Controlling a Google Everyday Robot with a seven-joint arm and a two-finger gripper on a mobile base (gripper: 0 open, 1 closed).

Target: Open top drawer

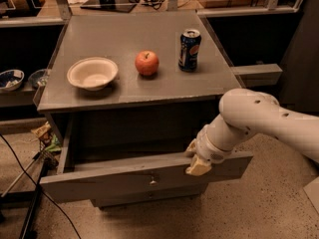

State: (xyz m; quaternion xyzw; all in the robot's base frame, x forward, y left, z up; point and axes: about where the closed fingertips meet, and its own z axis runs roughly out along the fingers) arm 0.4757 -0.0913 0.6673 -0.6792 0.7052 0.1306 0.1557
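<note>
The top drawer [99,181] is a wide grey drawer with a small metal knob [153,180] at the middle of its flat front. It stands pulled well out of the grey cabinet [149,34], and its dark inside shows. My gripper [198,162] is at the top edge of the drawer's front panel, right of the knob, touching the panel. My white arm [259,118] reaches in from the right. A narrower drawer [149,199] shows just below the front panel.
On the cabinet top stand a white bowl [92,73], a red apple [147,62] and a blue soda can [189,50]. A low shelf at the left holds small bowls [10,78]. Black cables [25,183] and a snack bag [44,132] lie on the floor at the left.
</note>
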